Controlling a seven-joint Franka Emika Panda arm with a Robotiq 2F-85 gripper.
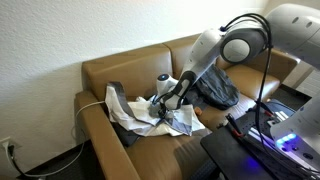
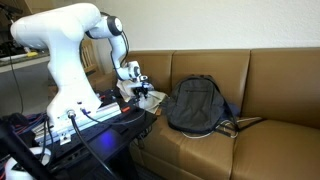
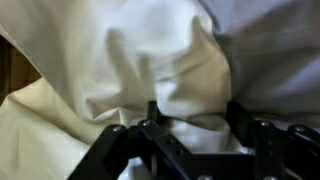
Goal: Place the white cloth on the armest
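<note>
A crumpled white cloth (image 1: 150,118) lies on the brown couch seat beside the armrest (image 1: 98,118). My gripper (image 1: 163,100) is lowered onto the cloth. In the wrist view the cloth (image 3: 150,50) fills the picture and a fold of it bulges between the two fingers of the gripper (image 3: 192,115), which stand wide apart, so it is open. In an exterior view the gripper (image 2: 143,95) shows over the couch seat, and only a scrap of the cloth (image 2: 126,92) is visible.
A dark backpack (image 1: 215,90) (image 2: 195,105) sits on the couch seat right beside the cloth. A dark object (image 1: 114,97) lies by the armrest. A black stand with electronics and cables (image 1: 255,140) (image 2: 90,130) is in front of the couch.
</note>
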